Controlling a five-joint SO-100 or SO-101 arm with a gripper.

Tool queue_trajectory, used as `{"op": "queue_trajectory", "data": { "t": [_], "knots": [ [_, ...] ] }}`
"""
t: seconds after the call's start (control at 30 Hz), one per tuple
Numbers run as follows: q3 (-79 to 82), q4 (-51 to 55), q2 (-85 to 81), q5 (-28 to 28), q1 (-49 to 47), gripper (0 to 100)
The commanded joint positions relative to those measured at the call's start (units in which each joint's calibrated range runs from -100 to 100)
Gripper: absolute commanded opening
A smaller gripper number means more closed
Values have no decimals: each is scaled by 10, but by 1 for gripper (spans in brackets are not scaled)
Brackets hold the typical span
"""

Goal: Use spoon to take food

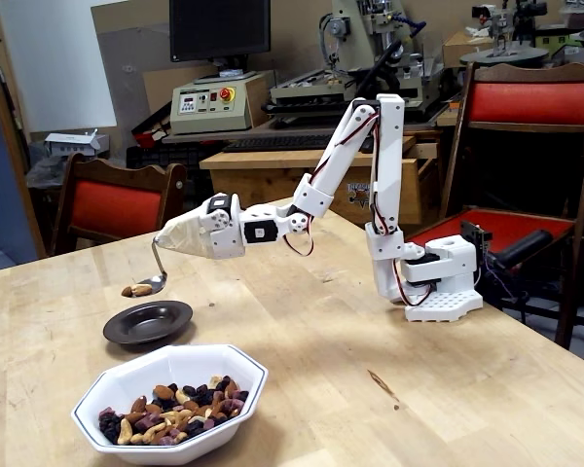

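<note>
My white arm reaches left across the wooden table. My gripper [178, 238] is wrapped in beige cloth and is shut on the spoon's handle; its jaws are hidden by the cloth. The silver spoon [154, 278] hangs down from it, its bowl held level above the small dark plate [148, 322]. A couple of nuts [135, 290] lie in the spoon's bowl. The white octagonal bowl [236, 364] at the front holds the food [171, 413], a mix of cashews, almonds and dark pieces.
The arm's white base [438, 282] stands at the table's right side. Red-cushioned wooden chairs [117, 204] stand behind the table at left and right. A small dark mark shows in the wood of the table right of the bowl.
</note>
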Motion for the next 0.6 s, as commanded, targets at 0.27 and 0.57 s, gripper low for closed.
{"op": "queue_trajectory", "data": {
  "t": [0.27,0.57],
  "knots": [
    [-31,-13,-7,46,6,4],
    [-30,-10,-7,48,6,4]
  ]
}}
